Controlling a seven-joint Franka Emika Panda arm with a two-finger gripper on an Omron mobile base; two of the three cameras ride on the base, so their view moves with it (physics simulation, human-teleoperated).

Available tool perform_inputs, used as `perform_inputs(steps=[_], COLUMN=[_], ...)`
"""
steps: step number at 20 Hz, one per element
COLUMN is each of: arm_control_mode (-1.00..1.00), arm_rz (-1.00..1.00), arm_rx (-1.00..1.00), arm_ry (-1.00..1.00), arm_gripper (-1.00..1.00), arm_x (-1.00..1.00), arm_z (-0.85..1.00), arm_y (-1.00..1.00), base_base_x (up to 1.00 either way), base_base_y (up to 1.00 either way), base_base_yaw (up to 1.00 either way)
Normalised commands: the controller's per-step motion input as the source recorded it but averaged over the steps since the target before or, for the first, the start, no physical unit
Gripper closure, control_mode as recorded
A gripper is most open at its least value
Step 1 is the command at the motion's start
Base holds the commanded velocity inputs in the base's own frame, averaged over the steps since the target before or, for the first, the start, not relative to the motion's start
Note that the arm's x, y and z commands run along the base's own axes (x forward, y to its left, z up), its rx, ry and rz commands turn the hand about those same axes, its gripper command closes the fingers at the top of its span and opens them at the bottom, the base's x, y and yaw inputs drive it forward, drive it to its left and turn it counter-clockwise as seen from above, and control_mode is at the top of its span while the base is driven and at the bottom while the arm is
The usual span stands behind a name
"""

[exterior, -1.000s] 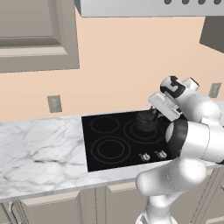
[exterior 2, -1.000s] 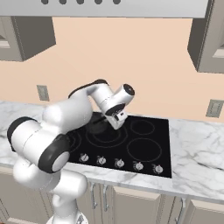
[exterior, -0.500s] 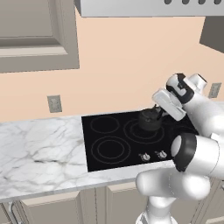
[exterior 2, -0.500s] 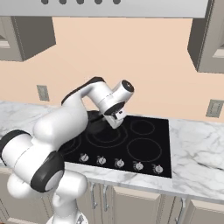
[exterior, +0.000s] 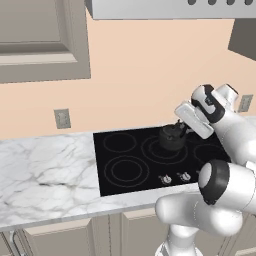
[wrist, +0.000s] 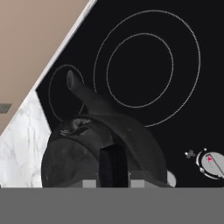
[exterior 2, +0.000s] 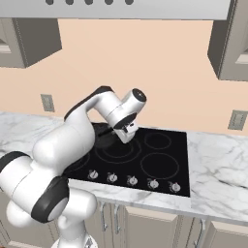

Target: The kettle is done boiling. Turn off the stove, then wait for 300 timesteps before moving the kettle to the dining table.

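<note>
Nearest are the grey cabinets (exterior: pixel 65 235) under the marble counter (exterior: pixel 45 175). On the counter lies the black stove (exterior: pixel 130 165), and a row of silver knobs (exterior 2: pixel 131 180) runs along its near edge. In the hand view one knob (wrist: pixel 210 162) shows a small red mark.

Farther back, the kettle (exterior: pixel 171 138) is over the far part of the stove, right of the two left burner rings (exterior: pixel 124 170) in the left base view. In that view its dark body seems to hang a little above the glass, but I cannot tell this surely. The tool (exterior: pixel 186 129) is just at the right side of the kettle, at its handle. In the hand view the kettle (wrist: pixel 92 148) is very close under the camera, its spout (wrist: pixel 81 92) points away over the stove, and its dark handle (wrist: pixel 113 166) sits on its top. Whether the tool is closed on the handle or only near it, I cannot tell.

Behind the stove is the peach wall (exterior: pixel 150 65) with an outlet (exterior: pixel 62 118), and above it the hood (exterior 2: pixel 126 8).
</note>
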Motion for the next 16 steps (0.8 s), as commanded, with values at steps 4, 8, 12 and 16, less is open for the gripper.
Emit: perform_inputs(steps=[4, 8, 12, 16], arm_control_mode=[-1.0, 1.0, 1.0, 1.0], arm_rz=[0.0, 0.0, 0.0, 0.0], arm_rx=[0.0, 0.0, 0.0, 0.0], arm_ry=[-0.06, 0.0, 0.0, 0.0], arm_gripper=[1.0, 1.0, 1.0, 1.0], arm_x=[-0.13, 0.0, 0.0, 0.0], arm_z=[0.0, 0.0, 0.0, 0.0], arm_y=[0.0, 0.0, 0.0, 0.0], base_base_x=[0.0, -0.41, -0.3, -0.2], base_base_y=[0.0, 0.0, 0.0, 0.0], base_base_yaw=[0.0, -0.1, -0.24, -0.31])
